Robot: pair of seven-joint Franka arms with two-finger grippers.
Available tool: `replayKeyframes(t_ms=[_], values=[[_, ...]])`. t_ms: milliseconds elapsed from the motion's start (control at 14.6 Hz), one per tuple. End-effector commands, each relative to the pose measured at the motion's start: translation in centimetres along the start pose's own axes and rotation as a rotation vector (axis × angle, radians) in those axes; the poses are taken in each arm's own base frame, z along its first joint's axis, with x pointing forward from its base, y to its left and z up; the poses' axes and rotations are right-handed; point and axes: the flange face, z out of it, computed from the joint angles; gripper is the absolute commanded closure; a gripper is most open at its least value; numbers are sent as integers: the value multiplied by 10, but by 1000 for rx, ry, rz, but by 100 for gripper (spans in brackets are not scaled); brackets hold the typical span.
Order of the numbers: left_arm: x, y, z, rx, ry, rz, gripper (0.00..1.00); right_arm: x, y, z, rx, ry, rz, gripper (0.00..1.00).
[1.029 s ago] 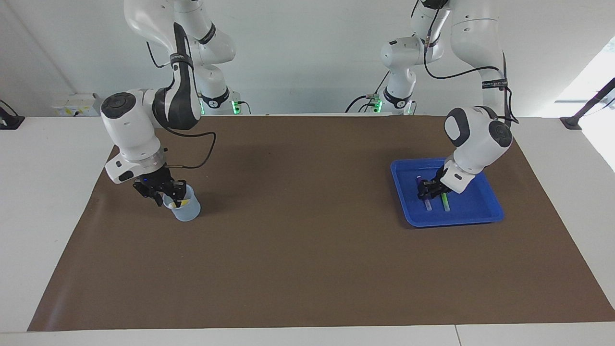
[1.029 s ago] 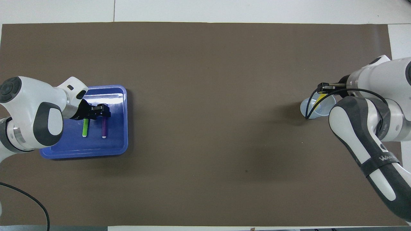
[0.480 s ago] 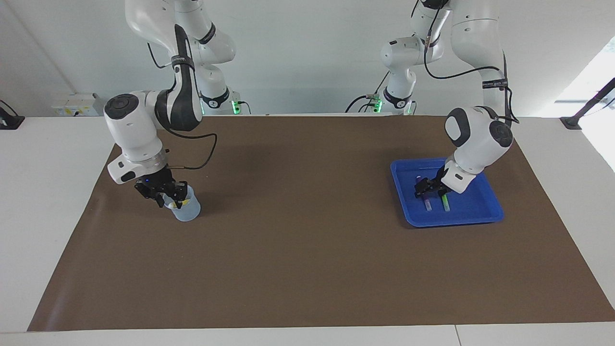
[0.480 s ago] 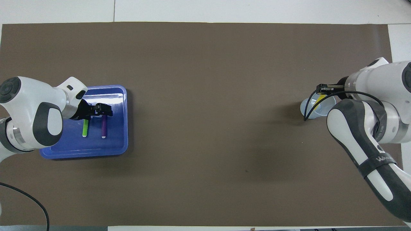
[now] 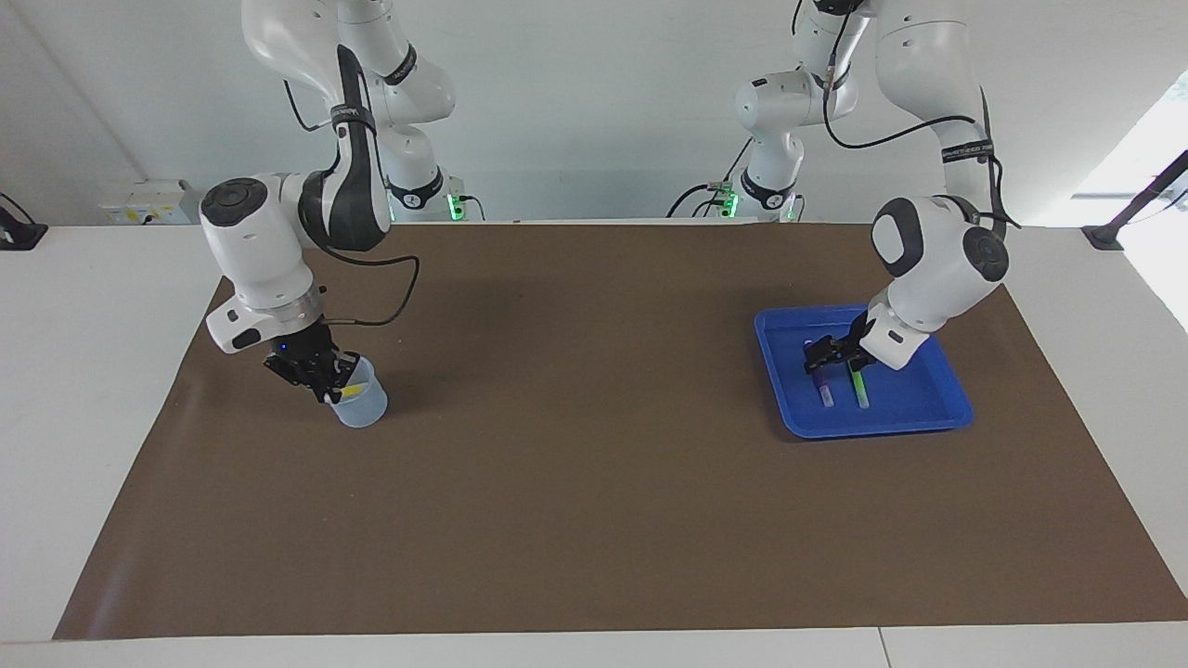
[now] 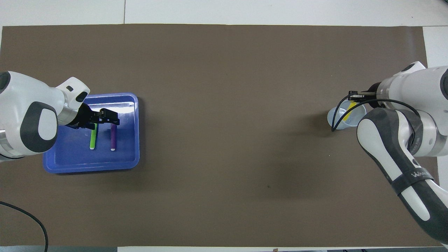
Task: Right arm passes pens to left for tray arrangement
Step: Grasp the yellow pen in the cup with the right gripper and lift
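Left gripper (image 5: 829,351) has lifted off the purple pen (image 5: 822,384) since a second ago; fingers spread, nothing in them, hanging over the blue tray (image 5: 937,413). Purple pen and green pen (image 5: 860,387) lie side by side in the tray, apart, unchanged. Right gripper (image 5: 336,387) has gone from part-open to clenched on the yellow pen (image 5: 352,393), which sits tilted in the translucent cup (image 5: 364,408) at the right arm's end of the brown mat (image 5: 575,482).

Overhead: left gripper (image 6: 106,118) has pulled back slightly, over the pens' ends farther from the robots. Green pen (image 6: 93,138) and purple pen (image 6: 113,138) parallel in tray (image 6: 87,164). Right gripper (image 6: 352,97) pinches yellow pen (image 6: 348,112) at the cup (image 6: 336,120) rim; cup hasn't shifted.
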Motion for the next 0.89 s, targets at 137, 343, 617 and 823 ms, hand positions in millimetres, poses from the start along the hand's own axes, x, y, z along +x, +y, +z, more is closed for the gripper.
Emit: replayKeyframes(t_ms=[137,343,617,823], values=[[-9,9,-74,10,-15,-67,0,1,-3,-69,11,0,-20,100],[-22,23,-112,3,6,-182,0,0,-5,-120,18,-11,-24,100],[-52,45,-156,-53,40,-368,0,11,-38,-161,55,13,8,100],[-72,62,-170,-45,35,-444,0,7,-78,-160,183,-26,227,100]])
